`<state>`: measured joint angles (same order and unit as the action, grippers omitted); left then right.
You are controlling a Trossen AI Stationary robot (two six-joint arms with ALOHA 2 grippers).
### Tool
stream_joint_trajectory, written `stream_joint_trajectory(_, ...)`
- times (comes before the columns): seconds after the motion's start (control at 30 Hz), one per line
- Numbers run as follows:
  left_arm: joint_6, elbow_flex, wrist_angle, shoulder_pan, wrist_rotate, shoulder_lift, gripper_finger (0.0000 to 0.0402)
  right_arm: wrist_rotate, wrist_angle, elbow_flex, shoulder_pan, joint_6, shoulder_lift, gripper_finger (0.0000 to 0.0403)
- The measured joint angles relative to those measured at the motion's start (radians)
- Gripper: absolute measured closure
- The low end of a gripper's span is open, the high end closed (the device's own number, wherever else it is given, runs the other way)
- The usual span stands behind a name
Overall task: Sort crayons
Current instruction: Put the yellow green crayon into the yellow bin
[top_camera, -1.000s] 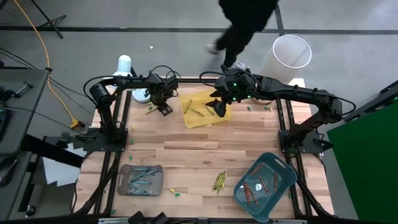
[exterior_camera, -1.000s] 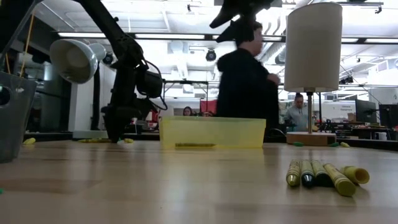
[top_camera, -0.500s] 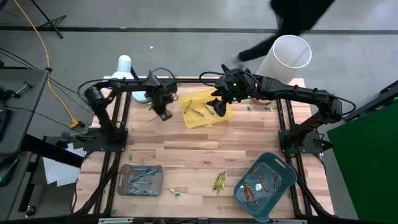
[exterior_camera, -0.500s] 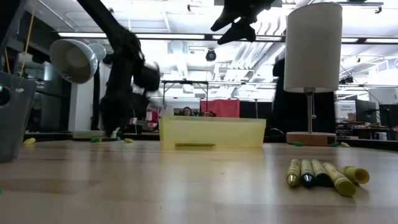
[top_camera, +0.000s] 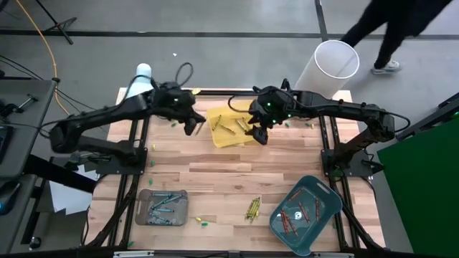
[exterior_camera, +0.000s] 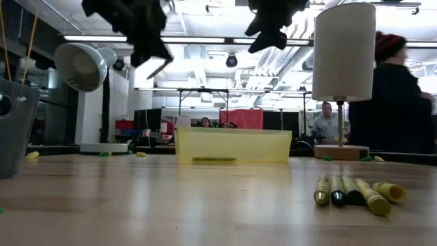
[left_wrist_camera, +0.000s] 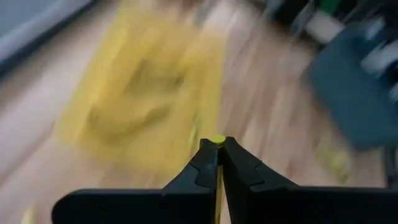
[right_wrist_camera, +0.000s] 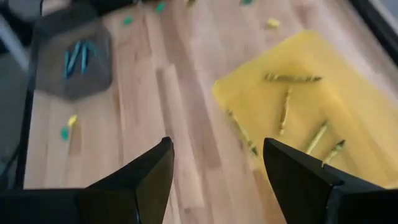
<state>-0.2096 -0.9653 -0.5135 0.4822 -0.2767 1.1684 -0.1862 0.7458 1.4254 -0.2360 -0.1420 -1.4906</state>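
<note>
- At the table's far edge, about 11 o'clock from centre, the left gripper (top_camera: 192, 126) hangs in the air just beside the yellow tray (top_camera: 224, 136), clenched on a yellow crayon (left_wrist_camera: 216, 140) whose tip pokes out between the closed fingers.
- At 12 o'clock the right gripper (top_camera: 257, 134) hovers over the yellow tray's right edge, released, fingers (right_wrist_camera: 149, 180) spread wide and holding nothing.
- Several yellow-olive crayons (right_wrist_camera: 292, 78) lie loose inside the yellow tray.
- At 7 o'clock the grey tray (top_camera: 145, 208) holds blue and green crayons (top_camera: 162, 204).
- At 5 o'clock the teal tray (top_camera: 324, 197) holds red-orange crayons (top_camera: 295, 215).
- A small bunch of crayons (top_camera: 252, 208) lies on the bare wood at 6 o'clock, between the grey and teal trays.
- Stray green bits (top_camera: 203, 223) lie near the grey tray, too small to tell.
- A lamp (exterior_camera: 343, 55) stands at the far right corner.
- A person (top_camera: 398, 29) walks past beyond the table at 1 o'clock.
</note>
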Motion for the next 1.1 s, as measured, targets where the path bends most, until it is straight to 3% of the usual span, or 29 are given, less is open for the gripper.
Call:
stream_joint_trajectory(0.27, -0.214, 0.136, 0.508, -0.073, 0.014, -0.143, 0.0401, 0.0, 0.14, -0.001, 0.003, 0.064, 0.002, 0.0167)
stream_joint_trajectory(0.43, -0.244, 0.194, 0.619, -0.07, 0.018, -0.146, 0.0401, 0.001, 0.208, -0.03, -0.022, 0.074, 0.052, 0.0181)
stream_joint_trajectory(0.57, -0.261, 0.21, 0.622, -0.07, 0.022, -0.144, 0.0401, 0.004, 0.109, -0.195, -0.047, -0.015, 0.184, 0.0192)
stream_joint_trajectory(0.73, -0.254, 0.211, 0.677, -0.07, 0.027, -0.143, 0.0401, 0.003, -0.17, -0.506, -0.052, -0.269, 0.4, 0.0198)
stream_joint_trajectory(0.87, -0.25, 0.211, 0.767, -0.07, 0.023, -0.121, 0.0401, 0.003, -0.542, -0.731, -0.03, -0.512, 0.51, 0.0199)
stream_joint_trajectory(0.97, -0.234, 0.211, 0.841, -0.071, 0.019, -0.083, 0.0401, 0.029, -0.901, -0.86, -0.009, -0.617, 0.515, 0.0199)
stream_joint_trajectory(1.1, -0.226, 0.211, 0.986, -0.07, -0.05, 0.007, 0.0401, 0.105, -1.267, -0.916, 0.026, -0.55, 0.442, 0.0199)
